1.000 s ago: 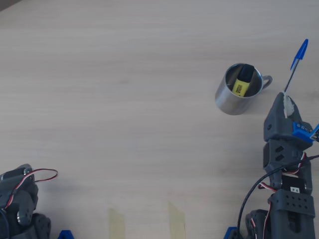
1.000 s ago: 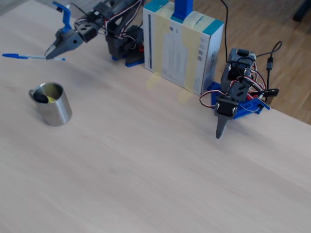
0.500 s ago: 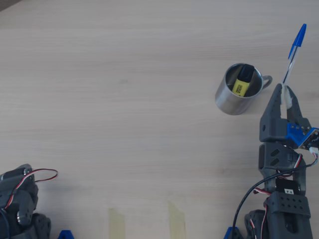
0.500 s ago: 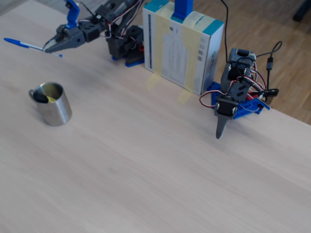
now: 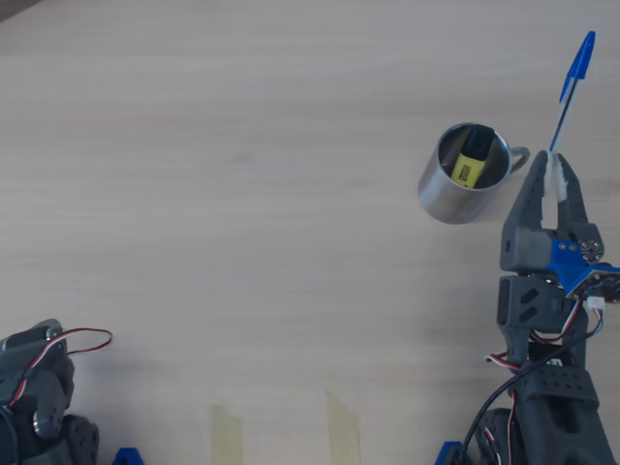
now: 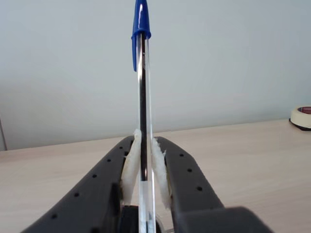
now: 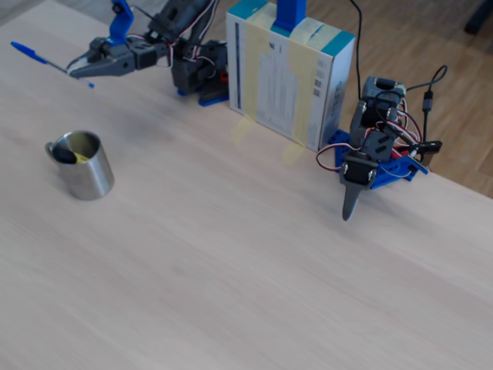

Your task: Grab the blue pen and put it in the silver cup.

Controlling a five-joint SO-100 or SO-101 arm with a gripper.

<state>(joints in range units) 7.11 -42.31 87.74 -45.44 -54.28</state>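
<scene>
My gripper [image 5: 553, 172] is shut on the blue pen [image 5: 572, 82], whose clear barrel and blue cap stick out past the fingertips. It is held in the air, just right of the silver cup [image 5: 465, 174] in the overhead view. In the wrist view the pen [image 6: 142, 82] runs up between the white pads [image 6: 130, 162]. In the fixed view the gripper [image 7: 75, 71] holds the pen [image 7: 35, 55] above and behind the cup [image 7: 81, 164]. A yellow-and-black highlighter [image 5: 471, 165] lies inside the cup.
A second arm [image 7: 373, 150] rests folded at the right of the fixed view, also at the overhead view's bottom left [image 5: 39, 397]. A white and teal box [image 7: 289, 69] stands by the arm base. A tape roll [image 6: 302, 116] sits far right.
</scene>
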